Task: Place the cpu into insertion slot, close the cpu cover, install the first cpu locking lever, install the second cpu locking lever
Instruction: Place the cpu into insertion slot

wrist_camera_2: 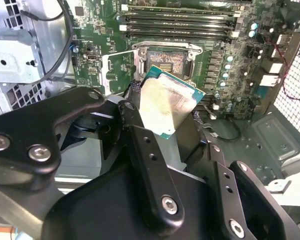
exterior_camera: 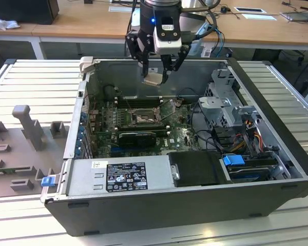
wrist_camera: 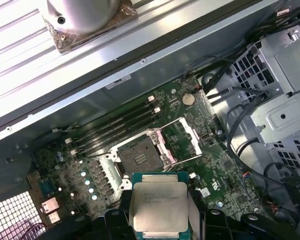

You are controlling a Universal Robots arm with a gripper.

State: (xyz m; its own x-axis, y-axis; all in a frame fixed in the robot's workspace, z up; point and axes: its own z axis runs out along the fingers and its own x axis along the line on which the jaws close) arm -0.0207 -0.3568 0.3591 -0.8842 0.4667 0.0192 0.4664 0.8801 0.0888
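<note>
Silvery square cpu (wrist_camera: 158, 207) (green-rimmed), gripped.

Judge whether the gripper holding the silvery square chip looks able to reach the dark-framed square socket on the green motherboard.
Probably yes: the gripper hangs above the open case, the socket lies uncovered, its grey metal cover swung aside.

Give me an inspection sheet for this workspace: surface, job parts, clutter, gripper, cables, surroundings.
Surface: open computer case on a slatted metal table.
Job's things: cpu held above the motherboard; insertion slot empty; cpu cover open beside the slot.
Clutter: grey moulded blocks on the table, at the exterior view's left.
Gripper: gripper shut on the cpu, above the case.
Cables: black cables near the drive cage.
Surroundings: wooden desks behind.
</note>
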